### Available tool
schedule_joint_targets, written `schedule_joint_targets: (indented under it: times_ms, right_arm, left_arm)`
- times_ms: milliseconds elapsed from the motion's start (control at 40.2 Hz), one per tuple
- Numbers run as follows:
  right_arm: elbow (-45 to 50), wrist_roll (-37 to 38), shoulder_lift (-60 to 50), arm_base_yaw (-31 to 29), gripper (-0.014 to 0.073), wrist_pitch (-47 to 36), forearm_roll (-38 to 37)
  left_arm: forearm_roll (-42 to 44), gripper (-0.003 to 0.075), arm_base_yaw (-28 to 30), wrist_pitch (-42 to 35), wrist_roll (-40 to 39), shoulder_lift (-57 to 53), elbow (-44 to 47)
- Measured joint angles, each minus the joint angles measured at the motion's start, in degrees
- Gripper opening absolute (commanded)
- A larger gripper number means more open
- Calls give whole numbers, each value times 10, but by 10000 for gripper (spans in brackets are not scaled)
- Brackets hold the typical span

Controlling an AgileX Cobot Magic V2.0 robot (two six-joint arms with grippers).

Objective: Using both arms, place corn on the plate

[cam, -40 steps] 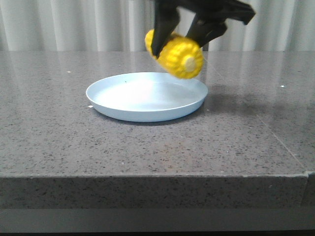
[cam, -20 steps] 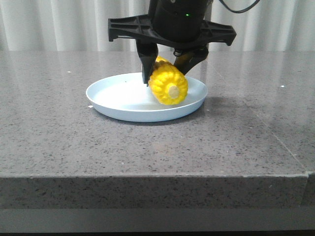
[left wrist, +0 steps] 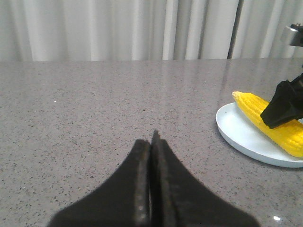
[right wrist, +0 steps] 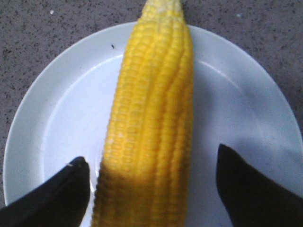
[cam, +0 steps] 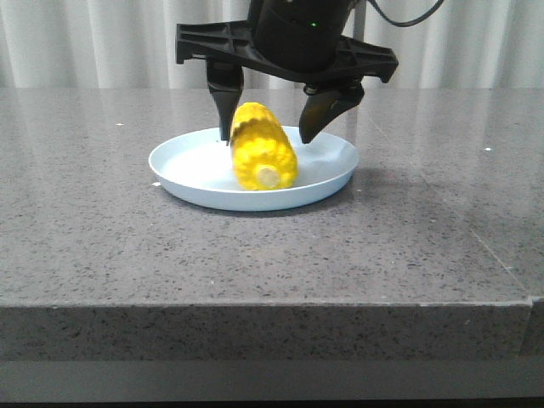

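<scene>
The yellow corn [cam: 262, 158] lies on the pale blue plate [cam: 187, 163], its round stub end toward the camera. My right gripper [cam: 270, 127] hangs over the plate, open, with one finger on each side of the cob and apart from it. In the right wrist view the corn [right wrist: 150, 123] runs across the plate [right wrist: 57, 118] between the spread fingertips [right wrist: 71, 189]. My left gripper [left wrist: 152, 137] is shut and empty over bare table, left of the plate [left wrist: 236, 130]; the corn [left wrist: 270, 123] shows there too. The left gripper is out of the front view.
The grey speckled stone table [cam: 102, 229] has its front edge close to the camera. White curtains [cam: 102, 42] hang behind it. The right arm's black body [cam: 297, 34] stands above the plate.
The right gripper came down with the corn onto the plate, then opened. The corn now lies free on the plate, shifted a little left.
</scene>
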Motion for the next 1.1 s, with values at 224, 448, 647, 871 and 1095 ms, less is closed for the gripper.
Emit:
schedule_joint_targets:
  times_ms: [224, 448, 647, 871, 1095]
  right_arm:
    - [-8, 0, -6, 0, 639, -3, 0]
    - [-57, 1, -50, 0, 335, 34, -15]
    - [-73, 1, -72, -1, 48, 55, -57]
    - [-73, 1, -96, -24, -63, 89, -77]
    - [-51, -13, -147, -124, -63, 144, -78]
  left_arm:
    - [0, -20, 0, 0, 0, 0, 0]
    - [0, -20, 0, 0, 0, 0, 0]
    - [0, -20, 0, 0, 0, 0, 0]
    - [0, -20, 0, 0, 0, 0, 0]
    - [0, -20, 0, 0, 0, 0, 0]
